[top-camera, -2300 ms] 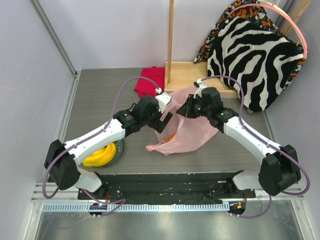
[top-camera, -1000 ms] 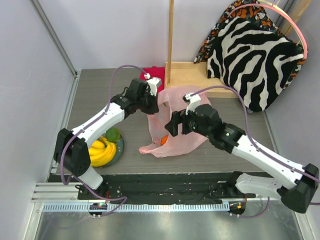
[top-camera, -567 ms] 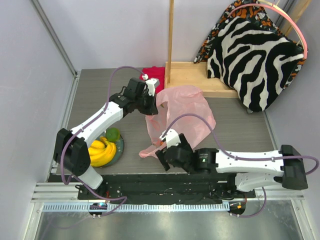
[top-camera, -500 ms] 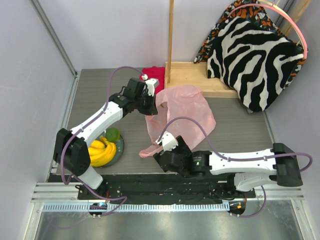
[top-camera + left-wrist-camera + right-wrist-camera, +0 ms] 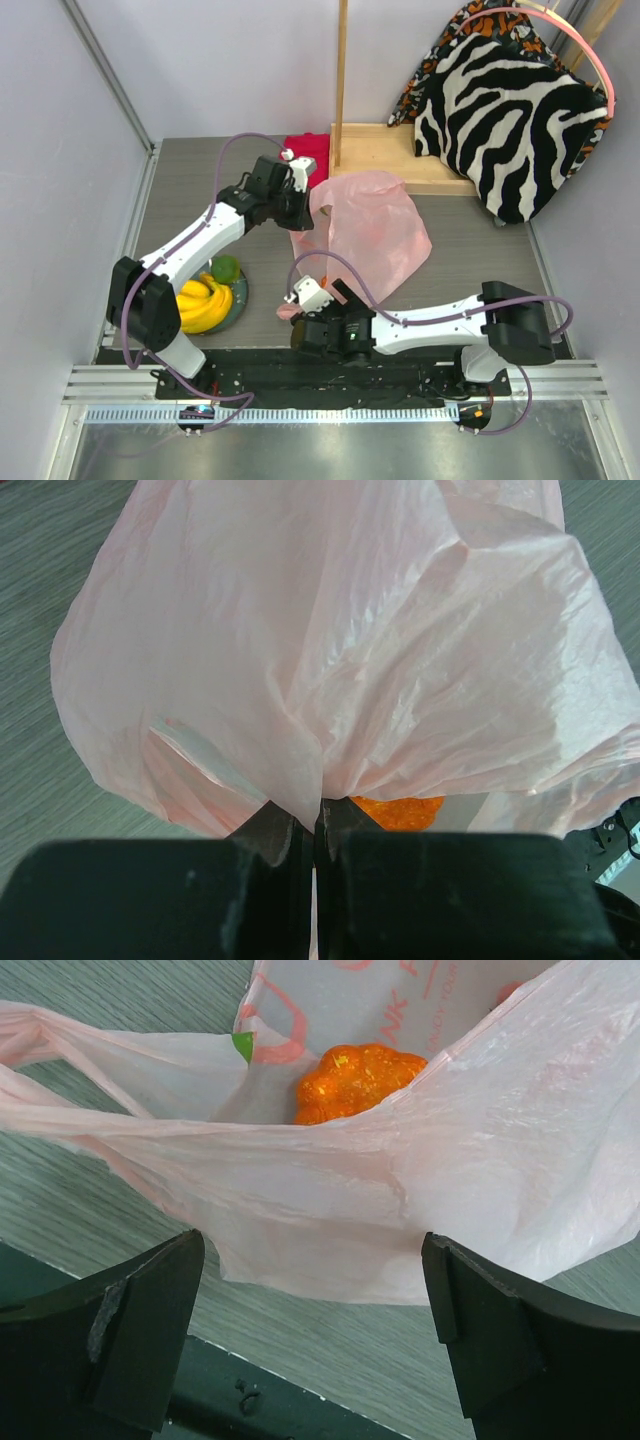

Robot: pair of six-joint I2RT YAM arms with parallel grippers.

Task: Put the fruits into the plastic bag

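Left gripper (image 5: 301,218) stayed clenched on a gathered fold of the plastic bag (image 5: 372,232), holding it up at the far side of the table (image 5: 180,190), just in front of the magenta cloth (image 5: 308,150); we saw no shift there over the last second. In its wrist view the closed tips (image 5: 318,816) pinched the pink film, with the orange fruit (image 5: 398,812) showing just below the fold. The main change was the right arm. Two seconds earlier it had reached over the bag's mouth beside the left one; since then it had swung back and low along the near edge. The right gripper (image 5: 299,333) now sat at the bag's near corner with its fingers spread wide and nothing between them. Its wrist view looked into the sagging mouth, where the orange fruit (image 5: 352,1080) lay inside on the printed film. We could not tell whether the fingers (image 5: 140,1330) touched the bag. Bananas (image 5: 200,306) and the green fruit (image 5: 226,268) remained on the plate (image 5: 243,292) at left, well apart from the bag, the green one uncovered once the left arm had moved off.
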